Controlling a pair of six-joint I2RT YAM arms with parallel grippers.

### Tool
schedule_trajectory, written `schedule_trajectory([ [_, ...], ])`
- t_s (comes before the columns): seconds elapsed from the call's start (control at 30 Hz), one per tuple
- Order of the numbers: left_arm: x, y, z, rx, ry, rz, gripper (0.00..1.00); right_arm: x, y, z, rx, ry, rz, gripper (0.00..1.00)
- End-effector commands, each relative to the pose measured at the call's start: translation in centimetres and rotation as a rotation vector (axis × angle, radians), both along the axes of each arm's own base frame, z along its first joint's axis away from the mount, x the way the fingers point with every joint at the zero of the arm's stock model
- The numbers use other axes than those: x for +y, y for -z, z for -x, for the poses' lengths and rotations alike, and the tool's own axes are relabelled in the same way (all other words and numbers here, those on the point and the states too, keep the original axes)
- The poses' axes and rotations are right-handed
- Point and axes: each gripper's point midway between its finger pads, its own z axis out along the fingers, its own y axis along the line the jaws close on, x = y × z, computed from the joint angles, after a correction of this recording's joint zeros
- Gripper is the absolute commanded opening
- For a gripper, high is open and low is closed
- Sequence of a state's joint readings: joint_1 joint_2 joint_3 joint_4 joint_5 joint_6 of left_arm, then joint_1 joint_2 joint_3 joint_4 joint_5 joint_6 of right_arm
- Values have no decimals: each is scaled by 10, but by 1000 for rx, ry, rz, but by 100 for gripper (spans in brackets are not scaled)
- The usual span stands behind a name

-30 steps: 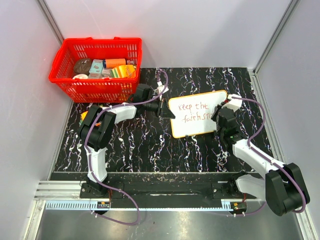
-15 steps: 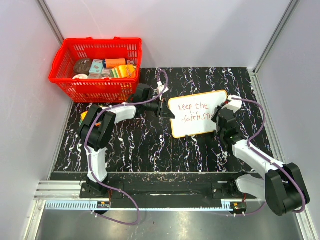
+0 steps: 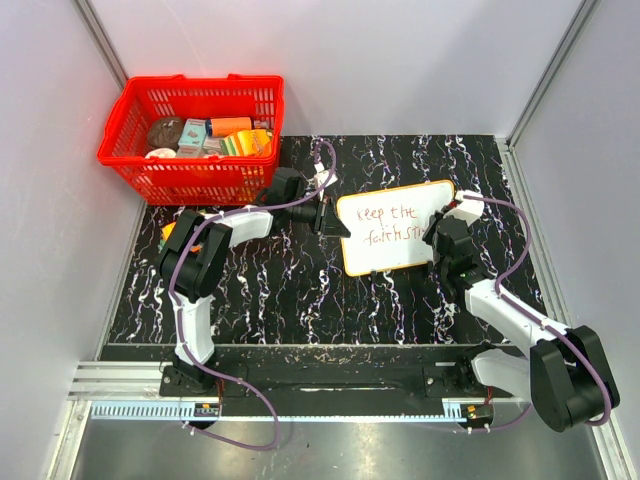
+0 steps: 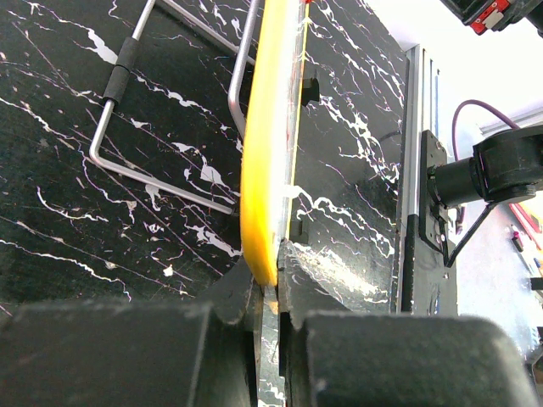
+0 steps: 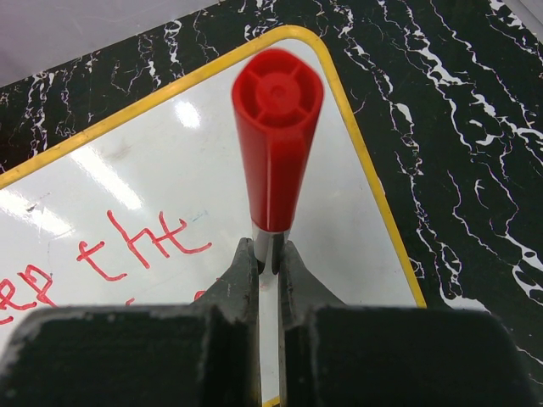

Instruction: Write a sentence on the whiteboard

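I note left gripper (image 4: 267, 292) nipped tight onto the smooth yellow rim of the glossy whiteboard (image 4: 267, 170); right gripper (image 5: 270, 254) clamps a tapered red plastic marker (image 5: 276, 136).

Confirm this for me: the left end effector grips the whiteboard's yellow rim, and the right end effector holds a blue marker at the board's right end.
Not quite. The marker in the right end effector is red, not blue, as the right wrist view shows. The rest stands: the left end effector grips the yellow rim of the whiteboard, and the marker is at the board's right end.

Black marbled table (image 3: 300, 290): red basket (image 3: 190, 182) (far-left corner), whiteboard (image 3: 385, 258).
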State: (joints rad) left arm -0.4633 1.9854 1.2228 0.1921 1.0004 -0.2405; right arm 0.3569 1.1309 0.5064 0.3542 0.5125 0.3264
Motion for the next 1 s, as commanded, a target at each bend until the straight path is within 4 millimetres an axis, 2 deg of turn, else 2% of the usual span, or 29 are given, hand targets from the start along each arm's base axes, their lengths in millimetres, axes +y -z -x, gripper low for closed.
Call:
schedule_trajectory([
  [0.0,8,60,17,12,15,-145,0,2,-29,-12,-83,2,-30,0],
  [0.97,8,59,16,9,14,-144,0,5,-46,-5,-117,-29,-53,0],
])
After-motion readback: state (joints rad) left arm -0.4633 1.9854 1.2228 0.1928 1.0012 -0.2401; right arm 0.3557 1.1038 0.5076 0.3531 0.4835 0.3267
